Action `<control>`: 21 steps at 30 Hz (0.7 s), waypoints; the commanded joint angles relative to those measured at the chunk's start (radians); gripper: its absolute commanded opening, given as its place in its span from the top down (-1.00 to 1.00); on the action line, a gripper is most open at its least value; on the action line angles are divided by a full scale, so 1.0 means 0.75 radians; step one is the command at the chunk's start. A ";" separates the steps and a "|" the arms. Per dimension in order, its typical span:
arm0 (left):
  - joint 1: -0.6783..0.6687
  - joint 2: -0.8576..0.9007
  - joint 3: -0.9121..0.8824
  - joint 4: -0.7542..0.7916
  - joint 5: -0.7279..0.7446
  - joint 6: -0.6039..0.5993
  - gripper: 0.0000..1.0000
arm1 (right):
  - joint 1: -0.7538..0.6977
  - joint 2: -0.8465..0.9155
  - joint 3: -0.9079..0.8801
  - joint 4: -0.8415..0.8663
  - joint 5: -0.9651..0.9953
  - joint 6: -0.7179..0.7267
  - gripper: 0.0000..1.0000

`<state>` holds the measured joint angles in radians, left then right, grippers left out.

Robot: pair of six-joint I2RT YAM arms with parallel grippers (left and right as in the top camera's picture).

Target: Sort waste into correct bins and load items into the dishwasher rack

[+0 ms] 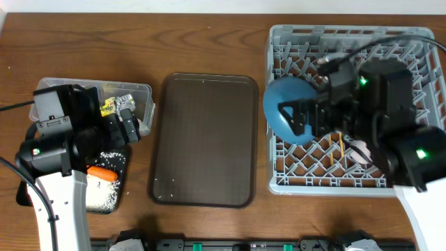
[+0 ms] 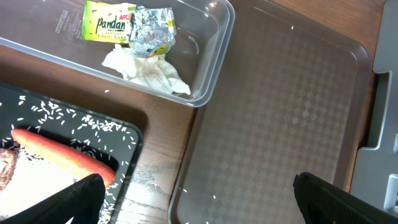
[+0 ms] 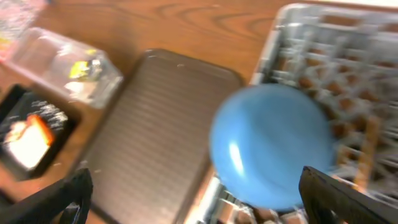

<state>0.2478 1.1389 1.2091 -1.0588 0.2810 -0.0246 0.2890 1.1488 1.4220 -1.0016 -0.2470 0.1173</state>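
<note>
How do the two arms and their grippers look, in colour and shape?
The left arm and right arm share blocky black joints, a white lower link, green lights and black cables. The left gripper and right gripper have dark, tapered fingers.

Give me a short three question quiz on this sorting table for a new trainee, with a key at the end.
1. True or false: the snack wrapper and the tissue both lie in the clear tub.
2. The carrot lies in: A) the black tray B) the serving tray C) the rack.
3. Which arm is at the blue plate?

Key: 1 true; 2 A; 3 the right arm.
</note>
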 commanded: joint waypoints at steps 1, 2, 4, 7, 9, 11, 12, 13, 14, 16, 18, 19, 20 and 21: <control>0.006 0.005 0.028 -0.004 -0.017 0.018 -0.96 | -0.022 -0.112 0.006 -0.038 0.262 -0.039 -0.98; 0.006 0.005 0.028 -0.004 -0.017 0.018 -0.96 | -0.022 -0.141 0.006 -0.055 0.313 -0.039 -0.98; 0.006 0.005 0.028 -0.004 -0.017 0.018 -0.96 | -0.022 -0.201 0.003 -0.077 0.400 -0.039 -0.99; 0.006 0.005 0.028 -0.004 -0.017 0.018 -0.96 | -0.027 -0.304 -0.047 -0.026 0.526 -0.052 -0.99; 0.006 0.005 0.028 -0.004 -0.017 0.018 -0.96 | -0.052 -0.390 -0.139 0.119 0.554 -0.130 -0.99; 0.006 0.005 0.028 -0.004 -0.017 0.018 -0.96 | -0.103 -0.492 -0.281 0.315 0.553 -0.178 -0.99; 0.006 0.005 0.028 -0.004 -0.017 0.018 -0.96 | -0.141 -0.568 -0.397 0.439 0.540 -0.177 -0.99; 0.006 0.005 0.028 -0.004 -0.017 0.018 -0.96 | -0.157 -0.603 -0.450 0.487 0.529 -0.177 -0.98; 0.006 0.005 0.028 -0.004 -0.017 0.018 -0.96 | -0.183 -0.660 -0.539 0.553 0.508 -0.171 -0.98; 0.006 0.005 0.028 -0.004 -0.017 0.018 -0.96 | -0.220 -0.769 -0.698 0.626 0.483 -0.162 -0.99; 0.006 0.005 0.028 -0.004 -0.017 0.018 -0.96 | -0.249 -0.862 -0.832 0.658 0.483 -0.162 -0.99; 0.006 0.005 0.028 -0.004 -0.017 0.018 -0.96 | -0.265 -0.909 -0.897 0.664 0.483 -0.163 -0.98; 0.006 0.005 0.028 -0.004 -0.017 0.018 -0.96 | -0.281 -0.949 -0.951 0.670 0.483 -0.163 -0.98; 0.006 0.005 0.028 -0.004 -0.017 0.018 -0.96 | -0.300 -0.995 -1.014 0.684 0.484 -0.163 -0.98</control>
<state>0.2478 1.1389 1.2102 -1.0580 0.2798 -0.0246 0.0975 0.4694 0.7498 -0.5064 0.1123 0.0135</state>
